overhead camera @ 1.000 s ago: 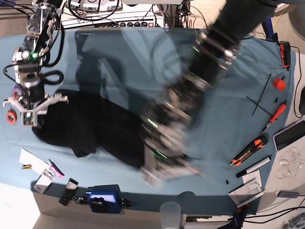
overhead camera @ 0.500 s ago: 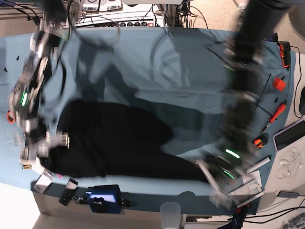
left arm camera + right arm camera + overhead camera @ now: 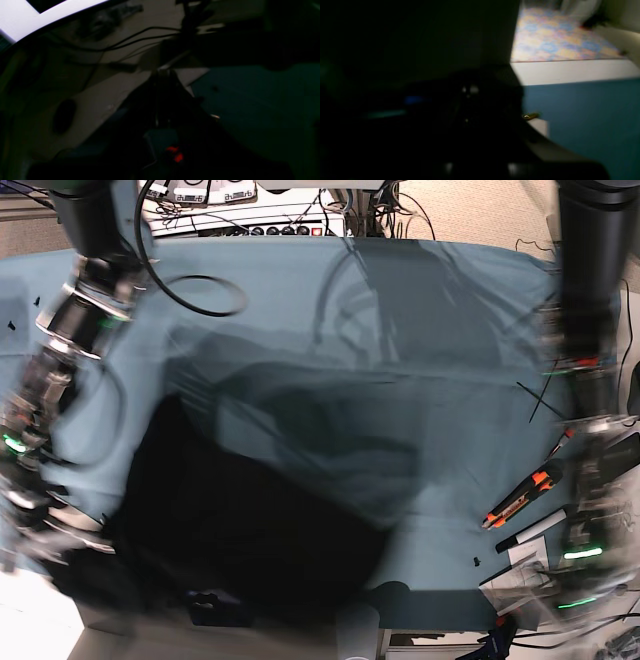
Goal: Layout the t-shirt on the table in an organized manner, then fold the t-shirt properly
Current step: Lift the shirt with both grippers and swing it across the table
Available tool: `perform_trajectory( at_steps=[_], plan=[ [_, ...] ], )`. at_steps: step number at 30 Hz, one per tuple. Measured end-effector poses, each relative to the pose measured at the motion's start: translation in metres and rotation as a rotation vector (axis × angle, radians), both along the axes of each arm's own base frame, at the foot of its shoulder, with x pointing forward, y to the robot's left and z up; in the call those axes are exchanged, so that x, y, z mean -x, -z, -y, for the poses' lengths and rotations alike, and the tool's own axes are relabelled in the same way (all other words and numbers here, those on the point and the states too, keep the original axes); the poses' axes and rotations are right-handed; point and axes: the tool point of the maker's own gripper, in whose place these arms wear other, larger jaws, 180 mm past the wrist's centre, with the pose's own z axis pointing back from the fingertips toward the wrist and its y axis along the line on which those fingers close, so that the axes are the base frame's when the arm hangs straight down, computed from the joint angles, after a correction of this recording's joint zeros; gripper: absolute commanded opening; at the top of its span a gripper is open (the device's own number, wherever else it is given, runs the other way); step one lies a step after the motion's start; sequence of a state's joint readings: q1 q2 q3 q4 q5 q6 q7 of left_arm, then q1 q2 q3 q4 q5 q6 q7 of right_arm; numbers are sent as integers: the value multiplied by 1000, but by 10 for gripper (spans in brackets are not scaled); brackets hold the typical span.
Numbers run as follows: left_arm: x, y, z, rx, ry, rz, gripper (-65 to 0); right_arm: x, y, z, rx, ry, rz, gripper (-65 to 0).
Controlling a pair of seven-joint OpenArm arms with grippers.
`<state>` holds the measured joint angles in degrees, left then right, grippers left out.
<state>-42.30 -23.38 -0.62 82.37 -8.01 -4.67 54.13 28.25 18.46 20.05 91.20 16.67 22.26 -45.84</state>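
The base view is badly motion-blurred. The black t-shirt (image 3: 240, 530) hangs in the air over the front left of the teal table (image 3: 300, 300), and its lower edge shows past the front rim. My right gripper (image 3: 40, 535) is at the shirt's left edge, shut on the cloth. In the right wrist view, black fabric (image 3: 445, 140) fills the frame beside the table (image 3: 582, 112). My left gripper (image 3: 585, 580) hangs at the front right corner, apart from the shirt's visible right end. It is shut, and in the dim left wrist view I cannot tell whether it holds cloth.
An orange utility knife (image 3: 520, 495) and a marker (image 3: 535, 530) lie near the right edge. A black cable loop (image 3: 200, 295) on my right arm hangs at the back left. Electronics and a power strip (image 3: 250, 220) line the back edge. A clear cup (image 3: 358, 620) stands at the front rim.
Both arms have swung toward the front edge, the left arm from the middle out to the front right corner. The shirt has been drawn forward and now hangs wider.
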Motion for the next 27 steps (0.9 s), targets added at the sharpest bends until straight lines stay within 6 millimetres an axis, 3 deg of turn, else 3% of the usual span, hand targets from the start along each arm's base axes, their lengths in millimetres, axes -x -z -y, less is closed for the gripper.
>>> perform_trajectory(
  at_steps=[3, 7, 9, 12, 15, 17, 21, 25, 27],
  plan=[
    [-2, 4, 16, 16, 37, -5, -650, -3, 4, -13, -9, -38, -5, -650],
    [1, 3, -3, -10, -7, -4, -650, -1, 1, -3, -7, -8, -2, -650],
    [2, 10, 4, 27, 16, -17, -650, -2, 1, -6, -14, -19, -1, -650],
    [6, 27, 26, 110, 78, -47, -650, -3, -2, -18, -82, -69, 26, -650],
    [12, 44, 26, 115, 80, -81, -650, -7, 0, -43, -64, -160, 19, -650],
    [14, 49, 22, 99, 67, -91, -650, -12, 7, -84, -36, -288, -2, -650],
    [15, 48, 9, 24, 24, -92, -650, -8, 30, -194, 82, -629, -63, -650],
    [20, 51, -13, -19, -42, -121, -650, -3, 47, -262, 218, -764, -117, -650],
    [23, 47, -30, -43, -81, -117, -650, 0, 46, -291, 258, -822, -103, -650]
  ],
)
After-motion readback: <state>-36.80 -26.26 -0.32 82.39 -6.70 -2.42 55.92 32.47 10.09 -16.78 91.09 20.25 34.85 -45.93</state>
